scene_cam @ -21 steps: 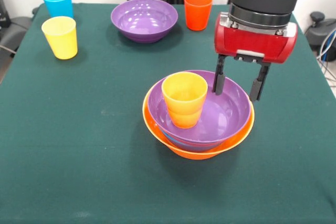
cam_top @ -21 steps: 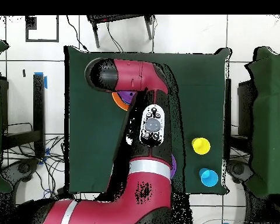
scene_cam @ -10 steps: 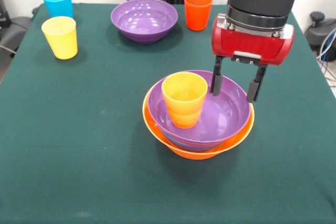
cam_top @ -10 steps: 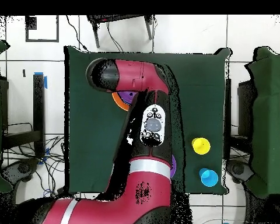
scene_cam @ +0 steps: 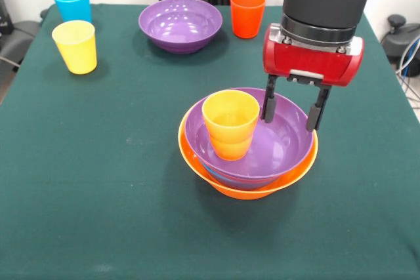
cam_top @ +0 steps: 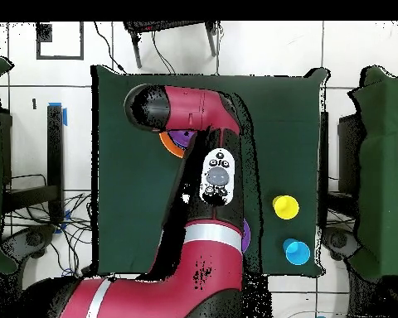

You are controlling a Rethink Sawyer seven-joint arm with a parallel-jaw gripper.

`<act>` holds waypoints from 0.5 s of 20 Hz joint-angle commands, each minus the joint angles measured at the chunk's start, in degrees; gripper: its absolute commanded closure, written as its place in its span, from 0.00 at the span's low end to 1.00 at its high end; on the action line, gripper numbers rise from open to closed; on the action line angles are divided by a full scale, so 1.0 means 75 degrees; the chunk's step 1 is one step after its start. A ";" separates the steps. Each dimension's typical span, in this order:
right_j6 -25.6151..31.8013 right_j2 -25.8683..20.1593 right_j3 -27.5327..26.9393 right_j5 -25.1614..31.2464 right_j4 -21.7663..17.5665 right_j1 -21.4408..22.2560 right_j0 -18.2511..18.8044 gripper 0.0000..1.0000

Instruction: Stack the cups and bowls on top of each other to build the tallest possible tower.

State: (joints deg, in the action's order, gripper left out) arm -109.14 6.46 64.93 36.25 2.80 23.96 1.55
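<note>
A green-covered table (scene_cam: 98, 181) is carrying a set of bright plastic cups and bowls. Near the middle of the table, a little toward its right edge in the front view, the tower (scene_cam: 248, 162) is sitting: a large orange bowl (scene_cam: 262, 190) at the bottom, a wide purple bowl (scene_cam: 279, 145) nested inside it, and an orange cup (scene_cam: 230, 124) standing upright inside the purple bowl, toward its left side. A sliver of blue is showing between the two bowl rims.

The red and black arm is reaching down from above. Its gripper (scene_cam: 289, 107) is hanging over the right half of the purple bowl with its two dark fingers (scene_cam: 268, 100) spread apart and grasping nothing; the tips are appearing just inside the rim, beside the cup but not touching it.

Along the far edge, a second purple bowl (scene_cam: 180, 24) is sitting empty, with a red-orange cup (scene_cam: 247, 13) just to its right. At the far left corner, a light blue cup (scene_cam: 72, 2) is standing behind a yellow cup (scene_cam: 75, 46).

In the overhead view the arm is covering most of the tower.
</note>
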 commanded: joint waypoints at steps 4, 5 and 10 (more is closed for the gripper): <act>-0.0771 -0.0501 0.0659 0.0037 -0.0011 -0.0266 0.0124 0.00; -0.0749 -0.0499 0.0668 0.0026 -0.0025 -0.0259 0.0134 0.00; -0.0595 -0.0574 0.0769 0.0066 -0.0028 -0.0159 0.0239 0.00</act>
State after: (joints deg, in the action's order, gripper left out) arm -109.14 6.46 65.05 36.25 2.80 24.10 2.00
